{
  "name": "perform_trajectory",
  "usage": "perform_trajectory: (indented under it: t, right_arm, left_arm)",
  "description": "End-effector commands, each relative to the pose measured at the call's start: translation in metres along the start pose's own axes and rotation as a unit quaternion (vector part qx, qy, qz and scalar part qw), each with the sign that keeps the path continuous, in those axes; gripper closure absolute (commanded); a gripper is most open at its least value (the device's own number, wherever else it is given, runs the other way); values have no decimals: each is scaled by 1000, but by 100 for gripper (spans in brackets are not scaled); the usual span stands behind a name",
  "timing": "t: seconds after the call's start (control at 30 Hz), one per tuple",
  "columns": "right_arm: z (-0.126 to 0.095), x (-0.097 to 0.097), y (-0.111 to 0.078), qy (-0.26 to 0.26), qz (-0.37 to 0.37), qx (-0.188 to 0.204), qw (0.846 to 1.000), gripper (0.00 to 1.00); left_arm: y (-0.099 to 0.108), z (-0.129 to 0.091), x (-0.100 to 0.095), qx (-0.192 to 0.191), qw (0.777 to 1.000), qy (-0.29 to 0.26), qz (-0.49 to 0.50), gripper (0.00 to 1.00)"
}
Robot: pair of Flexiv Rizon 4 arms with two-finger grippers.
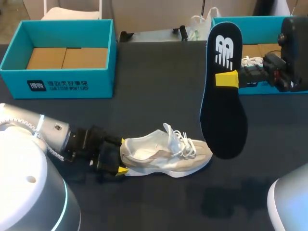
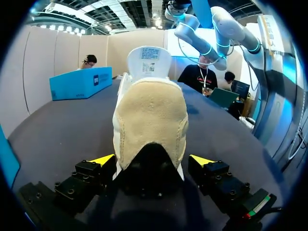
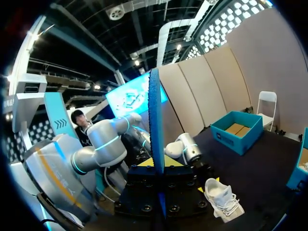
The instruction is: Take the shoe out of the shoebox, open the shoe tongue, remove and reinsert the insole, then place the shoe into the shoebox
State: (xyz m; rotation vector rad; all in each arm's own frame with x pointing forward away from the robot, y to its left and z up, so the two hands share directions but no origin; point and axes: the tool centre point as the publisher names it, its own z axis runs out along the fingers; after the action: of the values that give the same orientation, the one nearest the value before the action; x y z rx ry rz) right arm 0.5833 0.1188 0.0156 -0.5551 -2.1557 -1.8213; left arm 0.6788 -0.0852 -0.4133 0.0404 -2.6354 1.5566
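One grip for now: pinching the dark insole (image 1: 224,120) upright at right of frame in the right gripper (image 1: 227,79), with the beige shoe's heel at lower centre between the open fingers of the left gripper (image 1: 121,155).

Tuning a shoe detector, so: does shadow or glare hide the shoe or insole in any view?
Head view: even light, shoe clear, dark insole blends with the dark table. Left wrist view: heel well lit, black patch below it. Right wrist view: insole edge-on against a bright backdrop; shoe unshaded.
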Motion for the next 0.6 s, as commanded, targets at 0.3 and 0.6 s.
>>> perform_trajectory:
  t: [0.3,0.6]
  right_arm:
    - [2,-1,1,0,1,1,1000,100]
    - [2,-1,1,0,1,1,1000,100]
  left_arm:
    - [1,-7,5,-26,1000,1,-2,0]
    - [1,-29,4,-108,994,19,-16,0]
